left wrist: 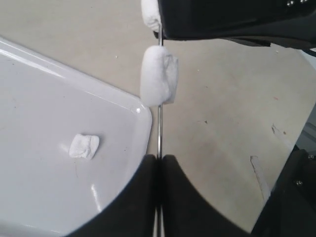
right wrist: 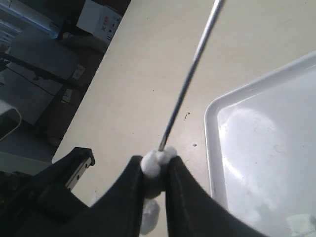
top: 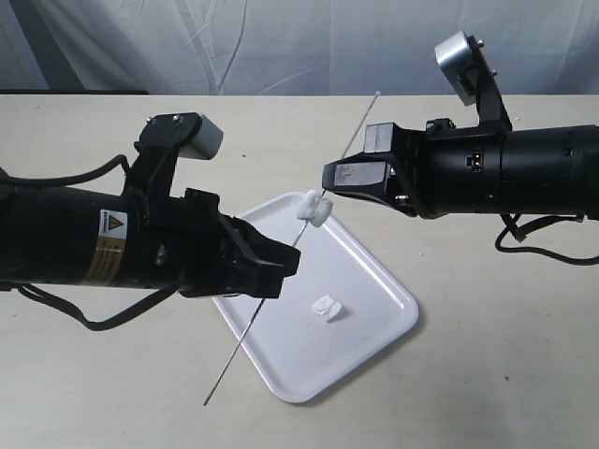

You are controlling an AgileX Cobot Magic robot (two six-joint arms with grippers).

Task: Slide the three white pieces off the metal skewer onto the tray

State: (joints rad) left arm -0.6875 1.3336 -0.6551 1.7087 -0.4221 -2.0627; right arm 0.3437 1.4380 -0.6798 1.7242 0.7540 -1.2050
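Observation:
The metal skewer [top: 351, 140] slants above the tray [top: 374, 281], and my left gripper [top: 285, 262] is shut on its lower part. In the left wrist view the rod [left wrist: 159, 133] runs out from between the closed fingertips [left wrist: 159, 160]. My right gripper [top: 328, 180] is shut on one white piece [right wrist: 157, 162] that is threaded on the skewer [right wrist: 190, 79]. A second white piece [left wrist: 159, 76] sits on the rod just below it, between the two grippers. The third white piece [top: 327, 308] lies loose on the tray [left wrist: 29, 98].
The beige table [top: 487, 374] surrounds the tray. The skewer's lower end [top: 211, 398] hangs over the table past the tray's near left edge. Boxes and equipment [right wrist: 98, 19] stand beyond the table edge in the right wrist view.

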